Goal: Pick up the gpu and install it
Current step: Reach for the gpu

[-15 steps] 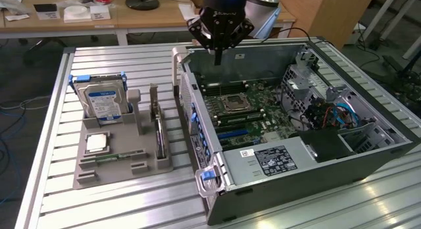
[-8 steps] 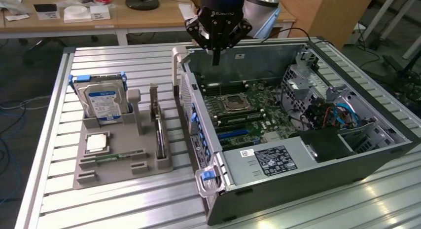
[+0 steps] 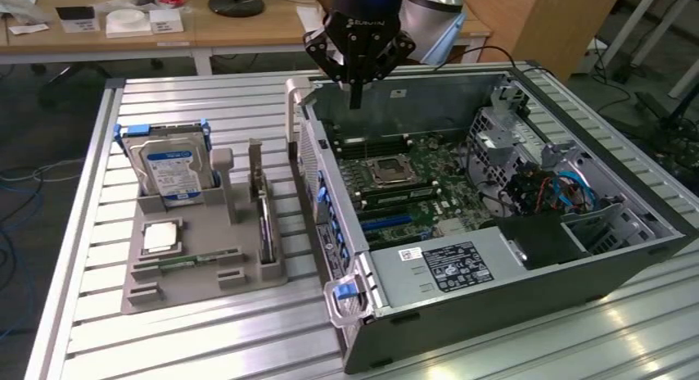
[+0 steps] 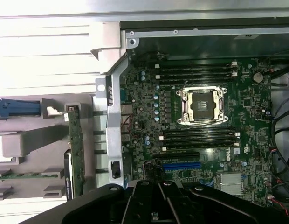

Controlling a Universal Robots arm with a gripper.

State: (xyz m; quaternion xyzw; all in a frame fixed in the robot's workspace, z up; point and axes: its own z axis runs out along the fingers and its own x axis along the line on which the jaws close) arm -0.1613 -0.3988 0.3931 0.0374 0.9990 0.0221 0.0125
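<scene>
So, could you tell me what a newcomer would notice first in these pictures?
The open computer case lying on its side, its green motherboard bared, dominates the exterior view's right. The black claw hangs over its far edge, while the gpu stands on edge in the grey holder on that view's left.

Lower edge of the gpu [image 3: 263,224] hidden inside the grey holder [image 3: 202,280].
</scene>
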